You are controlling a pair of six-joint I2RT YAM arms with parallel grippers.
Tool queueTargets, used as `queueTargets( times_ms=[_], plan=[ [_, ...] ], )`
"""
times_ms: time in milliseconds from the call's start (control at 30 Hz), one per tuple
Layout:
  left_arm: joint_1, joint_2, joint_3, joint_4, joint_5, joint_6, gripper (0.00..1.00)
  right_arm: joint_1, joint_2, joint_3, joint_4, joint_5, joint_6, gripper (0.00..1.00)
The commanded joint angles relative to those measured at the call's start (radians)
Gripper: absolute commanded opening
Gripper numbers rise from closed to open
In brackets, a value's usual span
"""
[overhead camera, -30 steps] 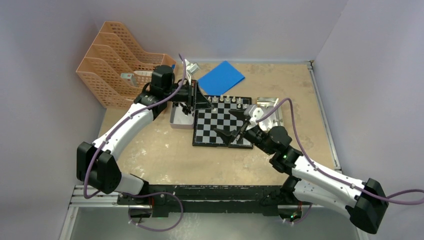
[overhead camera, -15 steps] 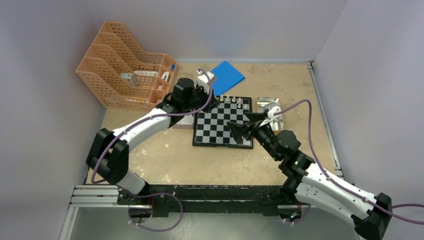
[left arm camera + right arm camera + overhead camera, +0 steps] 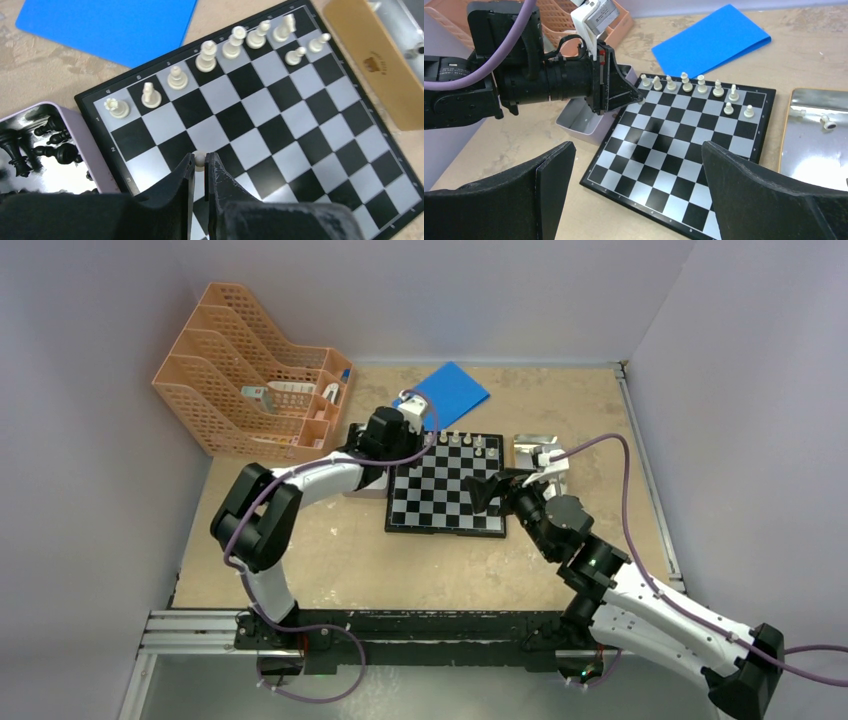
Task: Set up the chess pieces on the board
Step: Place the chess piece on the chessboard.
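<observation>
Right hand nearest, fingers spread wide and gripping nothing, hung over the near right part of the board. Near rows of checks bare.

Farther in, left hand pressed almost together on a cream pawn. Only the round head showed between the fingertips, so its long axis could not be read. That hand sat above the board's left part, a row or two short of the far row.

Judged: open squares of the second row lay just ahead, toward the upper right of the left wrist view, so the left arm was the nearer one for the placing. Two pawns stood at that row's upper-right end. Beyond them a line of cream pieces filled most of the far row.

Lilac tin, just beside the board's left edge, held black pieces. Metal tray, right of the board, held a small pale piece. Blue sheet lay farthest, upper centre of the top view, flat on the counter.
</observation>
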State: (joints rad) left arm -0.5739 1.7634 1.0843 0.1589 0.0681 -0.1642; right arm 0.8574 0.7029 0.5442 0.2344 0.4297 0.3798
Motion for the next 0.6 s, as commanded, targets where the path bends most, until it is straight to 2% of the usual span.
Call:
queueTargets(
  times_ms=[0,567],
  plan=[
    [0.038,0.04,0.078,-0.019,-0.026,-0.027,0.0,0.005,0.005,0.056,-0.016,0.067,0.036,0.99],
    [0.081,0.084,0.079,-0.003,-0.024,-0.073,0.0,0.005,0.004,0.065,-0.022,0.034,0.036,0.99]
  ],
)
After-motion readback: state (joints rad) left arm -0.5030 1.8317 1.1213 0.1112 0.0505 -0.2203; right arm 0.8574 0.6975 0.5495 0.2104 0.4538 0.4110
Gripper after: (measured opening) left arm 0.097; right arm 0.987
